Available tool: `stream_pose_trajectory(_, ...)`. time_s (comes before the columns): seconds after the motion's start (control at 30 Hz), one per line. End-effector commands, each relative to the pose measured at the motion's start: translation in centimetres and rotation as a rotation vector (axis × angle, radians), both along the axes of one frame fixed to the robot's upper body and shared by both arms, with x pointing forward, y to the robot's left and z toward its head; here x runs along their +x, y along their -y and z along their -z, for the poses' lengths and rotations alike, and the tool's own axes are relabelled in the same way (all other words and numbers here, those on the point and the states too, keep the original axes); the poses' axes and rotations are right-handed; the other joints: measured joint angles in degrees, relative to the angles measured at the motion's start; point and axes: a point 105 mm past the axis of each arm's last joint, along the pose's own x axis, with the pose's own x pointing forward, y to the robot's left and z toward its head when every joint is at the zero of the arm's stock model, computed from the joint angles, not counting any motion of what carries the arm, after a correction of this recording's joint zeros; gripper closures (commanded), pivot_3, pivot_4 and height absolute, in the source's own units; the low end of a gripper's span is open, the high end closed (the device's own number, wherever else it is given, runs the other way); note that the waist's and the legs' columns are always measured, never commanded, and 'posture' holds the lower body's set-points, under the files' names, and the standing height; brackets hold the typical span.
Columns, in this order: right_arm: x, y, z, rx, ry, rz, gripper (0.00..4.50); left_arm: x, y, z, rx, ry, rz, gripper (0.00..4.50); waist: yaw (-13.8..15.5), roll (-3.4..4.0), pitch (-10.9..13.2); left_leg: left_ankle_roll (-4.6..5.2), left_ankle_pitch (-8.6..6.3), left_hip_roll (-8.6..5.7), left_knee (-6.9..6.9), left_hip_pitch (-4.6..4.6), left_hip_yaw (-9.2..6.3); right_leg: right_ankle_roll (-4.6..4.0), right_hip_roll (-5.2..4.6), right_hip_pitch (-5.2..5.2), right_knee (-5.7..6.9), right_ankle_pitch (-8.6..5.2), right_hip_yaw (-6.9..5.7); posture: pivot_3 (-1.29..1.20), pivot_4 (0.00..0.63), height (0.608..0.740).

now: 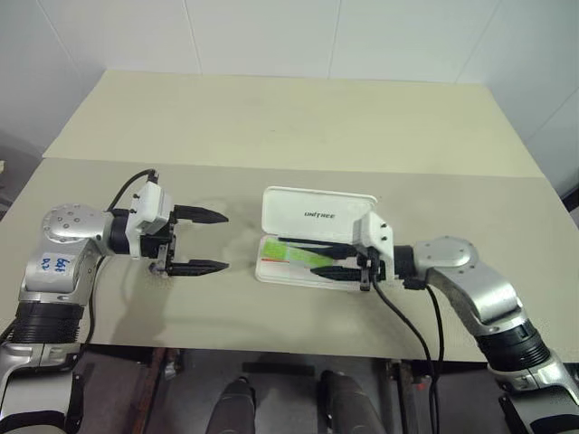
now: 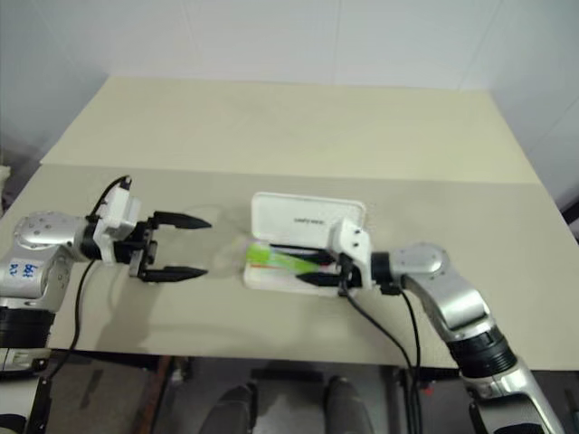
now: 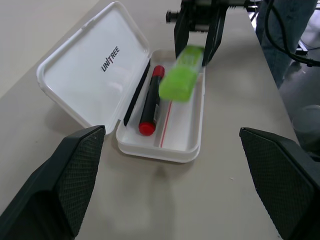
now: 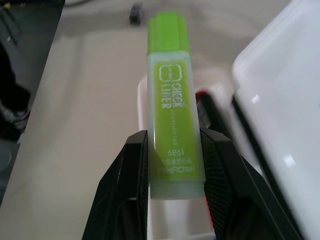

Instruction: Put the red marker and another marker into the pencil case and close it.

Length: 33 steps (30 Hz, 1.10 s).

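White plastic case: the pencil case (image 1: 308, 244) lies open on the bench (image 1: 271, 127), near the middle of its front half, closer to the front edge than to the back one. Its lid (image 3: 95, 62), printed "UNITREE", stands tilted back toward the far edge.
Case tray: the red marker (image 3: 151, 100) lies flat inside along the tray's length, beside a thin black pen (image 3: 136, 95) on the hinge side; a thin red line (image 3: 166, 120) runs along the tray floor on its other side.
Green highlighter: the lime-green highlighter (image 4: 172, 105) is above the tray, not lying in it, its free end over the left end of the case and pointing toward the bench's left edge.
Right gripper: the right gripper (image 1: 339, 262) reaches in from the case's right end, its two black fingers (image 4: 125, 180) clamped on the sides of the highlighter's labelled end.
Left gripper: the left gripper (image 1: 215, 241) hovers over the bench to the left of the case, well apart from it, fingers spread wide and holding nothing, tips aimed at the case.
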Motion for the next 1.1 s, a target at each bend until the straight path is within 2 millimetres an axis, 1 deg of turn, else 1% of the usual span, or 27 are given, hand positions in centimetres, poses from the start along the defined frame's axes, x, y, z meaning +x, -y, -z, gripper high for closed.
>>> stream_pose_trajectory(0.03,-0.3,-0.6,-0.1,-0.012,0.020,-0.048,3.40,-0.6,-0.1,-1.2,-0.007,0.046,-0.006,0.00,-0.02,0.00,0.00,0.00,0.00,0.00,0.00,0.00,0.00,-0.01,0.00,-0.03,0.01,-0.01,0.00,0.00,0.150,0.740)
stream_pose_trajectory(0.43,0.6,-1.8,1.1,-0.056,0.030,-0.094,3.40,-0.8,0.0,-1.2,-0.011,0.044,-0.022,0.00,-0.16,0.00,0.00,-0.04,0.03,0.00,0.02,-0.03,0.02,-0.11,0.00,-0.26,0.35,-0.07,0.00,0.00,0.150,0.740)
stream_pose_trajectory(0.63,0.9,-1.9,1.0,-0.065,0.039,-0.106,3.40,-0.7,0.1,-1.2,-0.016,0.049,-0.025,0.00,-0.19,0.00,0.00,-0.04,0.03,0.00,0.01,-0.04,0.02,-0.13,0.00,-0.29,0.36,-0.09,0.00,0.00,0.150,0.740)
stream_pose_trajectory(0.83,0.7,-1.9,1.4,-0.077,0.016,-0.123,3.40,-0.7,0.1,-1.3,-0.019,0.054,-0.031,0.00,-0.18,0.00,0.00,-0.04,0.03,0.00,0.01,-0.04,0.02,-0.14,0.01,-0.29,0.40,-0.10,0.00,0.00,0.150,0.740)
stream_pose_trajectory(0.9,0.7,-2.0,1.2,-0.064,0.035,-0.132,2.64,-0.6,0.1,-1.4,-0.020,0.055,-0.033,0.00,-0.17,0.00,0.00,-0.04,0.03,0.00,0.01,-0.04,0.02,-0.14,0.01,-0.29,0.40,-0.10,0.00,0.00,0.150,0.740)
stream_pose_trajectory(0.93,0.8,-2.1,1.0,-0.057,0.047,-0.130,2.36,-0.6,0.1,-1.4,-0.020,0.056,-0.034,0.00,-0.18,0.00,0.00,-0.04,0.03,0.00,0.01,-0.04,0.02,-0.14,0.01,-0.29,0.40,-0.10,0.00,0.00,0.150,0.740)
stream_pose_trajectory(1.1,1.1,-2.5,0.3,-0.039,0.110,-0.143,0.63,-0.6,0.1,-1.5,-0.020,0.056,-0.037,0.00,-0.22,0.00,0.00,-0.04,0.03,0.00,0.01,-0.04,0.02,-0.14,0.01,-0.31,0.43,-0.10,0.00,0.00,0.150,0.740)
